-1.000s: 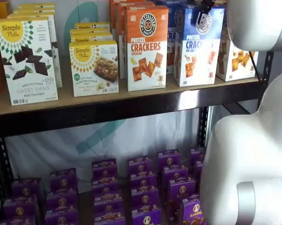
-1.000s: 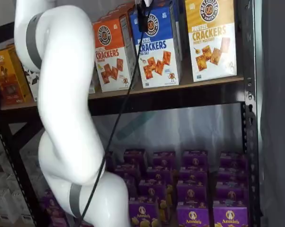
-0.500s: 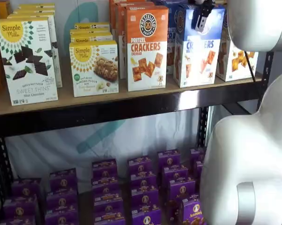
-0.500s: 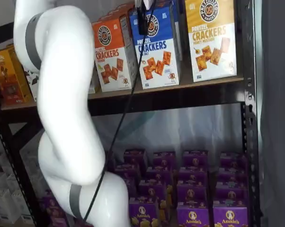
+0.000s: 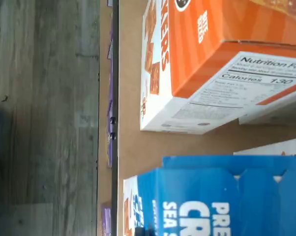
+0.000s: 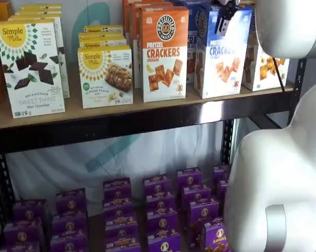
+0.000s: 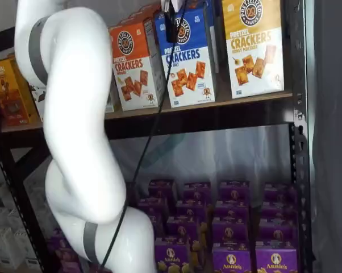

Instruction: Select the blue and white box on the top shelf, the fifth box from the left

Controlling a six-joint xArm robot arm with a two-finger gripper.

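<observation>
Pretzel Crackers Sea Salt box (image 6: 221, 55) has swung square; hand (image 6: 224, 16) seemingly clamped on its top, loose pinch risks topple off top shelf (image 6: 147, 107).

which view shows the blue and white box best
A shelf view shows the tall blue and white cardboard box best: nearly its whole front. A shelf view also shows its front; the wrist view shows mostly its blue top.

Blue and white box (image 6: 221, 52) upright (top shelf (image 6: 121, 113)).
</observation>
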